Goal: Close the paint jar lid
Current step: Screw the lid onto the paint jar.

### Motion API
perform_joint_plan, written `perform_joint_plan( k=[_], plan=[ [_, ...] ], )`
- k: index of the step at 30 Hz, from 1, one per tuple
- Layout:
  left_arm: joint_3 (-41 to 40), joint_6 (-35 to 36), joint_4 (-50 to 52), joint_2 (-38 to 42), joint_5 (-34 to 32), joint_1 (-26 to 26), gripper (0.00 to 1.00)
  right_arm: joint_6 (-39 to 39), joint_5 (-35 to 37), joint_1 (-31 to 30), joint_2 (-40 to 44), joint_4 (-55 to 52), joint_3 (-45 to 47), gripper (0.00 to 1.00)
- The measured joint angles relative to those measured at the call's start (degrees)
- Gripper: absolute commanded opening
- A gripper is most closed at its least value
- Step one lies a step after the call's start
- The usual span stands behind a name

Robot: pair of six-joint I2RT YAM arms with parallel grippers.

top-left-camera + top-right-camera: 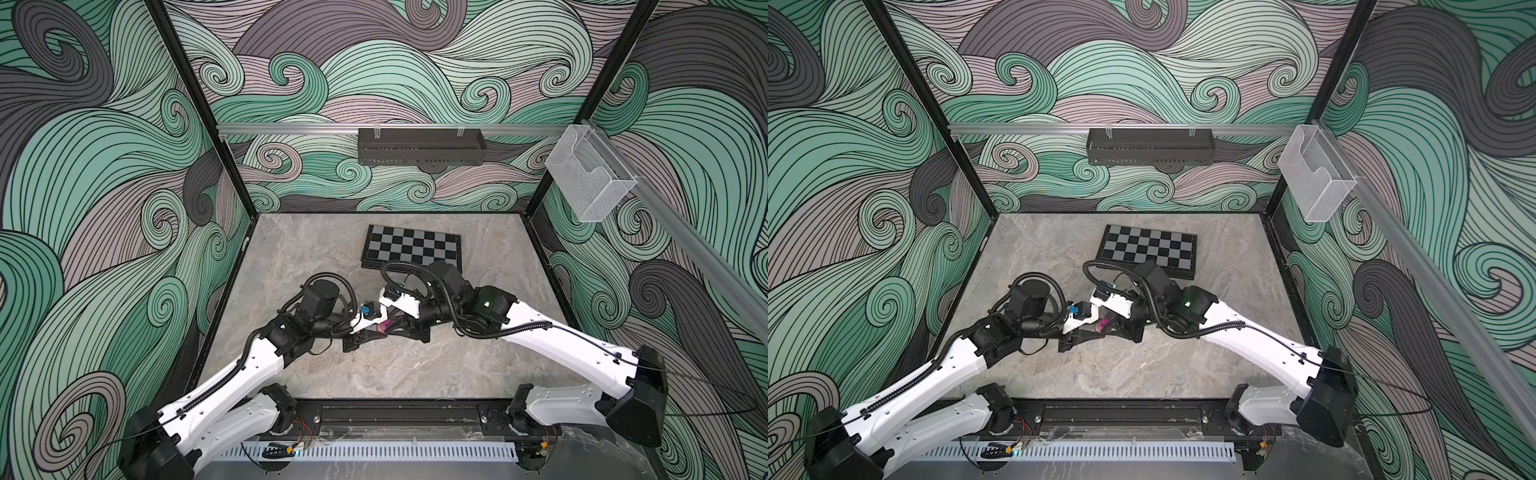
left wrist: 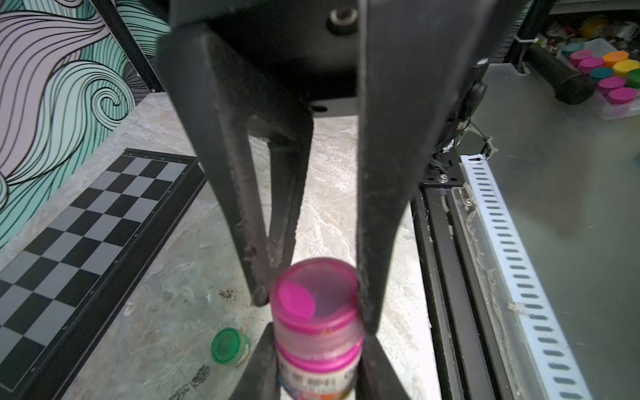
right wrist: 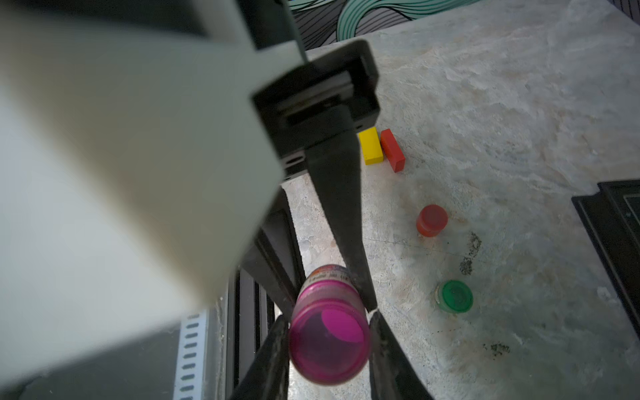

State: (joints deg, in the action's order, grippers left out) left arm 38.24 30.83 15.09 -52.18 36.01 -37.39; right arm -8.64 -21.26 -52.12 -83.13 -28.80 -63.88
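While holding the magenta paint jar (image 2: 317, 375) by its labelled body in the closed left tool (image 2: 318, 334), over the middle of the worktop (image 2: 332, 194); pinching the lid (image 3: 329, 341) by its rim with the right tool (image 3: 329, 320), closed down on it; seated on the neck already, apparently; cannot tell whether tight; likely left: twisting home, letting go.

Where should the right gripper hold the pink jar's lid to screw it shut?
Grip the lid by its round side wall, a finger on each opposite side, coming end-on toward its flat top. The left gripper clamps the jar body behind the lid, leaving only that end free, and an end-on hold likely suits twisting about the jar's axis. The right gripper sits so now.
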Motion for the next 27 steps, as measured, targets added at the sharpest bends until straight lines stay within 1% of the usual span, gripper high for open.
perform_joint_plan(
  k=[6,11,17,20,23,25,27],
  plan=[
    [-2.3,0.0,-1.5,2.7,-6.4,0.0,0.06,20.4,8.7,-3.1,-2.6,0.9,-1.8,0.0],
    [-4.0,0.1,-2.9,4.4,-10.6,0.0,0.06,37.8,14.7,-5.5,-5.2,0.2,-4.1,0.0],
    [-5.2,0.6,-3.0,5.3,-12.6,0.0,0.06,56.4,20.1,-8.2,-7.1,-1.6,-6.1,0.0],
    [-5.2,0.9,-2.8,5.5,-13.3,0.0,0.06,63.3,20.7,-8.4,-8.1,-2.6,-7.3,0.0],
    [-5.3,1.0,-2.1,5.5,-14.0,0.0,0.06,68.0,20.6,-8.4,-9.3,-3.0,-7.8,0.0],
    [-5.6,0.9,-1.8,5.5,-14.4,0.0,0.06,69.8,20.4,-8.4,-9.9,-3.2,-8.1,0.0],
    [-5.7,0.9,-1.8,5.5,-14.4,0.1,0.06,70.9,20.4,-8.4,-10.1,-3.3,-8.3,0.02]
  ],
)
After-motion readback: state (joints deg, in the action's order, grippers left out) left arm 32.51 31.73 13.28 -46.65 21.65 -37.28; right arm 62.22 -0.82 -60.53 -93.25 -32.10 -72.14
